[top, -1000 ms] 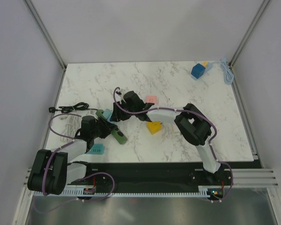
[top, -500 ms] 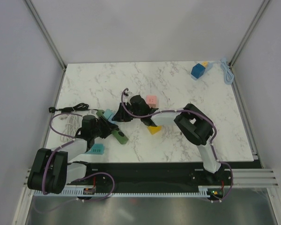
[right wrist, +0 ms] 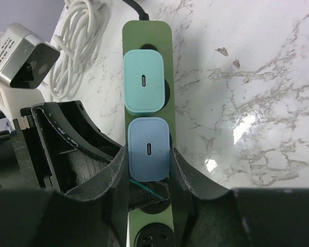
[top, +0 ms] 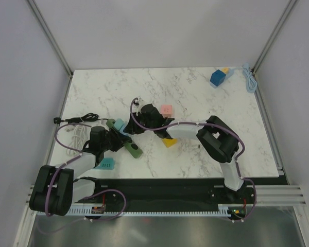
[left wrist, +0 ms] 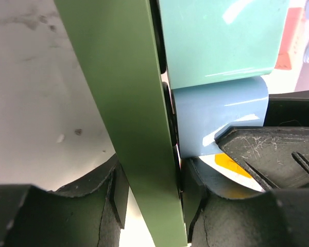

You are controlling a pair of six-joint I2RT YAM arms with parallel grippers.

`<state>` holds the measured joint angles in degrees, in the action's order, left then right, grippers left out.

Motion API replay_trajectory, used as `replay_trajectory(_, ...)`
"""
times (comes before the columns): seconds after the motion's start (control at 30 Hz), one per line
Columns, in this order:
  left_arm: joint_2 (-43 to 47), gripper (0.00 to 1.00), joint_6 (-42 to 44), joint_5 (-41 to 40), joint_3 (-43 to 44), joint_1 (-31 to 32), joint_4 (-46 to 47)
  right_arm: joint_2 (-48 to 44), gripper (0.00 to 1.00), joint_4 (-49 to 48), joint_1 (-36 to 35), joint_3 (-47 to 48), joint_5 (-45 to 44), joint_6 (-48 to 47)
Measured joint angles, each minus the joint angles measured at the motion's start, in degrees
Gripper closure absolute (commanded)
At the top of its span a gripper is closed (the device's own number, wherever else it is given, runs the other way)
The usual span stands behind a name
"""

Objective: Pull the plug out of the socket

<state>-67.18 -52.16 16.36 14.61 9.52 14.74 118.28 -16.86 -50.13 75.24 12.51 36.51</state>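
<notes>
Blue plug (right wrist: 148,149), seated in the green power strip (right wrist: 147,36) beside a teal plug (right wrist: 142,82), lay clamped between the fingers of the right gripper (right wrist: 149,169); the left gripper (left wrist: 149,198) pinched the strip across its long axis, close alongside.

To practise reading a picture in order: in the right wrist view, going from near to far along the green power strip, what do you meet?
Empty socket → blue plug → teal plug → black cord.
</notes>
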Motion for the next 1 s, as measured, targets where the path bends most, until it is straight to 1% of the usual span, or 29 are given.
replay_trajectory(0.13, 0.2, 0.98, 0.0, 1.0, 0.0, 0.3, 0.9, -2.1, 1.00, 4.0, -0.6, 0.4, -2.7, -3.1)
replay_trajectory(0.33, 0.2, 0.98, -0.1, 1.6, 0.0, 0.3, 1.0, -2.3, 1.00, 3.4, -0.2, 0.0, -1.0, -2.2)
replay_trajectory(0.43, 0.6, 0.98, -0.1, 1.8, 0.0, 0.4, 0.9, -2.3, 1.00, -0.7, 0.9, -2.3, 1.8, 0.6)
replay_trajectory(0.53, 0.8, 0.98, 0.0, 2.2, 0.0, 0.7, 0.3, -2.0, 1.00, -7.0, 2.7, -6.1, 6.1, 6.4)
replay_trajectory(0.63, 0.8, 0.98, 0.0, 2.5, 0.0, 0.7, 0.1, -1.6, 1.00, -9.4, 3.6, -7.3, 8.2, 9.7)
replay_trajectory(0.7, 0.7, 0.98, 0.2, 1.6, -0.1, 0.2, -1.7, -2.2, 1.00, -9.3, 5.0, -7.6, 8.2, 10.5)
replay_trajectory(0.8, 0.5, 0.98, 0.2, 1.6, -0.2, -0.1, -2.8, -3.6, 1.00, -7.0, 7.9, -7.5, 5.6, 9.2)
replay_trajectory(0.87, 0.4, 0.98, 0.2, 1.6, -0.2, -0.1, -2.8, -4.9, 1.00, -4.0, 9.2, -7.1, 2.1, 6.8)
replay_trajectory(1.0, -0.1, 0.98, 0.2, 1.7, -0.2, -0.1, -2.3, -7.8, 1.00, 2.0, 8.3, -6.7, -3.7, 1.8)
